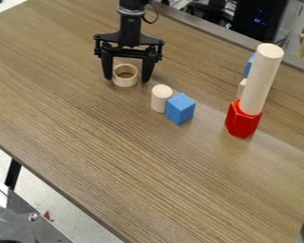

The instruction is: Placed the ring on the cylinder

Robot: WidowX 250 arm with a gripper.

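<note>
Your table (126,156), with the gripper (127,79) spread wide about the ring (131,81).
Across the wooden top, you have the gripper hanging down near the far edge, its two fingers well parted. Well to the right in the camera view, your tall pale cylinder (261,78) stands upright in a red six-sided base (242,121). Between them sits your blue cube (180,109), with the short pale cylinder (161,98) upright just beside it. Smallest, your ring lies between the gripper's fingertips, off both cylinders.
</note>
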